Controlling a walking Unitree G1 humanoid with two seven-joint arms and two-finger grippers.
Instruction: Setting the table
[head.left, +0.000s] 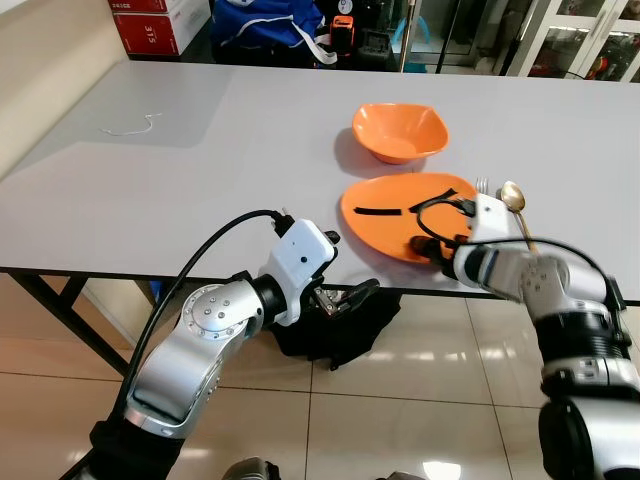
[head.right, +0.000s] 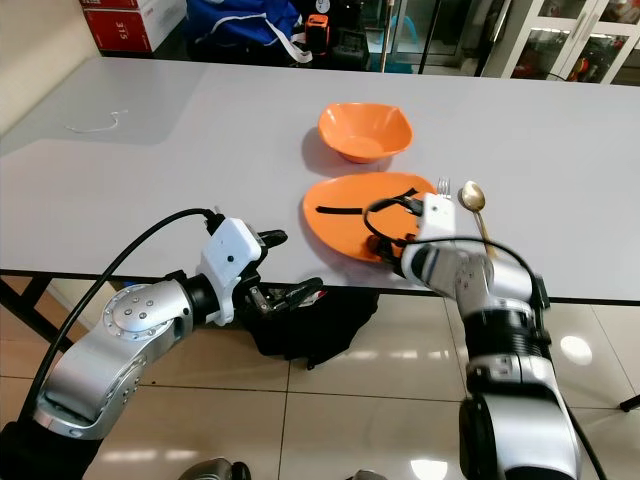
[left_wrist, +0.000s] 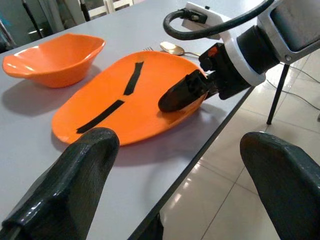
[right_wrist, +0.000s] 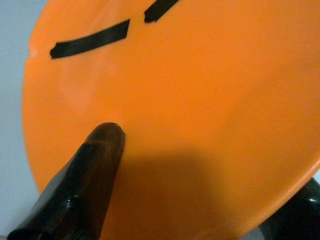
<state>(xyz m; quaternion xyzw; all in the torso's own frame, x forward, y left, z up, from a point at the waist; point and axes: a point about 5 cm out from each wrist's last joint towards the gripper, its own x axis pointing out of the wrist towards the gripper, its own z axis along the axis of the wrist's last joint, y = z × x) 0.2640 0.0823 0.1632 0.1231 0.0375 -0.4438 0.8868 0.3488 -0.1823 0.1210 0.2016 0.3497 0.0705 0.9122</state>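
The right gripper (left_wrist: 192, 97) has the near edge of the orange plate (head.left: 395, 215) pinched: one black finger (right_wrist: 95, 165) lies flat on top, the other sits under the rim. That plate sits at the grey table's (head.left: 200, 190) front edge, with an orange bowl (head.left: 399, 132) just behind it and a gold spoon (head.left: 515, 205) beside it. The left gripper (head.left: 345, 298) hangs just above the table edge, fingers spread wide, holding nothing.

Grey table (head.left: 200, 190): plate (head.left: 385, 215), bowl (head.left: 398, 133), spoon (head.left: 515, 200).

Red box (head.left: 143, 27) at the back reads "315".
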